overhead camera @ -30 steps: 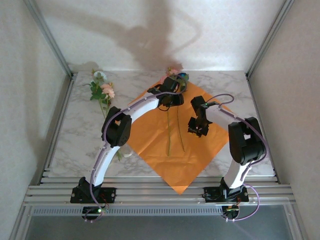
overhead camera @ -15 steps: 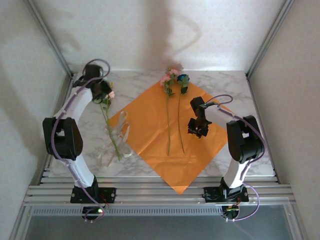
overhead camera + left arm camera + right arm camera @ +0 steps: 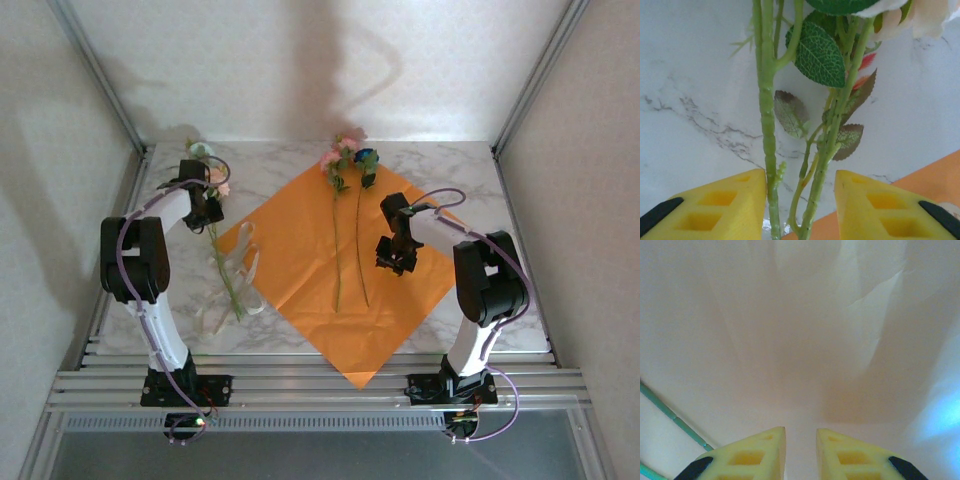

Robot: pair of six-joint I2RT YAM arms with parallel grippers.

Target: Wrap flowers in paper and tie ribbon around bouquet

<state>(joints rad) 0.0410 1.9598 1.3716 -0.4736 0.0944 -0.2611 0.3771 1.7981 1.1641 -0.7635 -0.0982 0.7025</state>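
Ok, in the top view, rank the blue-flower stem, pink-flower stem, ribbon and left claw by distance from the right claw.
1. Blue-flower stem, on the paper just left of the right claw.
2. Pink-flower stem, the next stem leftward.
3. Ribbon, off the paper's left corner.
4. Left claw, far left.

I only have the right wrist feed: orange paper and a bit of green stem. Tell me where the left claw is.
Observer: The left claw hangs over a flower bunch lying on the marble, left of the paper.
Operator: Report its jaws.
Observer: Open, with its yellow fingers on either side of the bunch's green stems.
Operator: Now locate the ribbon.
Observer: The ribbon lies in loose loops by the paper's left corner, next to those stems.
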